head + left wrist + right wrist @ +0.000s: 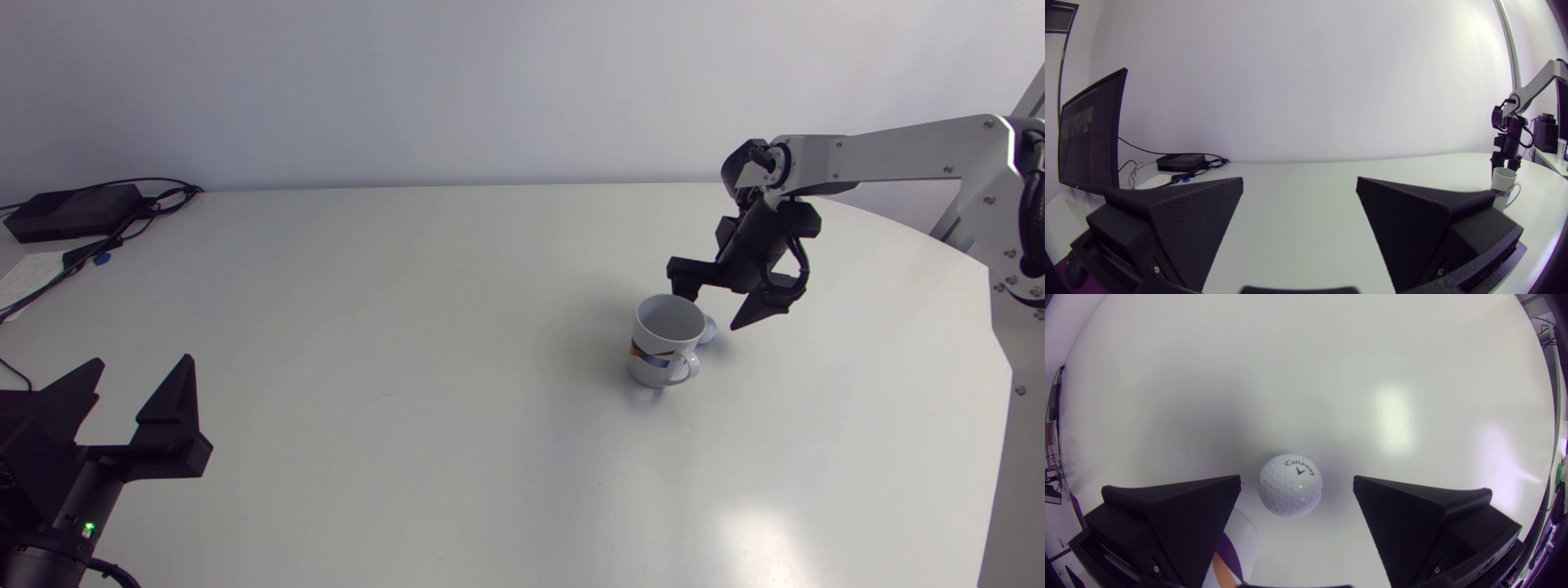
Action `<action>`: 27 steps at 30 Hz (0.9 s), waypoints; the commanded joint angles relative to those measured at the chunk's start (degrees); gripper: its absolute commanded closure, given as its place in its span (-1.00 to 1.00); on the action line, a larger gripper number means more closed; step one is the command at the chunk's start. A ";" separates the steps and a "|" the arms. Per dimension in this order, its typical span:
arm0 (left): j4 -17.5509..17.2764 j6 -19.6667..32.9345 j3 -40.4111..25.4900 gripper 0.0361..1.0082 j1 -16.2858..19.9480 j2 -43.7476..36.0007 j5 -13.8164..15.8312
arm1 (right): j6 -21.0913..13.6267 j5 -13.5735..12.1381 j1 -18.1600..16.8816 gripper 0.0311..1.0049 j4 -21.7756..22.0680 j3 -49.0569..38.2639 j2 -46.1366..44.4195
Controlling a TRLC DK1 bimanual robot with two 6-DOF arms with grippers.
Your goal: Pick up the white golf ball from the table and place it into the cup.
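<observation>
left pincer [143,363]: spread wide with nothing between its fingers, high over the surface [408,327], well apart from the cup [665,351] on the cup's left.
cup: upright, its mouth open and seemingly empty, with the handle turned to its near right.
golf ball [709,330]: on the surface just beside the cup, at the cup's far right flank and partly hidden behind the rim. Whether it touches the cup's wall I cannot tell.
right pincer [706,310]: wide and holding nothing, hanging above the ball just right of the cup.
relation that counts: in the right wrist view the golf ball [1290,485] lies straight below the pincer, between the two fingers and touched by neither — so the grasp looks like a plain descent, not a sideways reach.
long axis: a ball has none, so any closing direction should serve.
nearer arm: the right, by far.
likely snag: one finger hangs on the cup's side, over the cup's wall [1243,535] — coming down, it may clip the rim or nudge the cup into the ball, and the ball would roll.
</observation>
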 commanded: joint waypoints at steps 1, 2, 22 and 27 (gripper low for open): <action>-0.33 0.47 -1.02 -0.97 -0.34 -0.93 0.62 | 1.21 0.69 1.10 -0.93 0.26 -1.81 2.17; -0.33 0.47 -1.02 -0.97 -0.34 -0.93 0.62 | 1.30 0.87 1.36 -0.93 0.44 -1.81 2.26; -0.33 0.47 -1.02 -0.97 -0.34 -0.93 0.62 | 1.48 5.70 0.48 -0.84 1.49 0.83 4.28; -0.33 0.47 -1.02 -0.97 -0.34 -0.93 0.62 | 1.21 7.19 0.66 -0.42 3.87 -0.58 3.23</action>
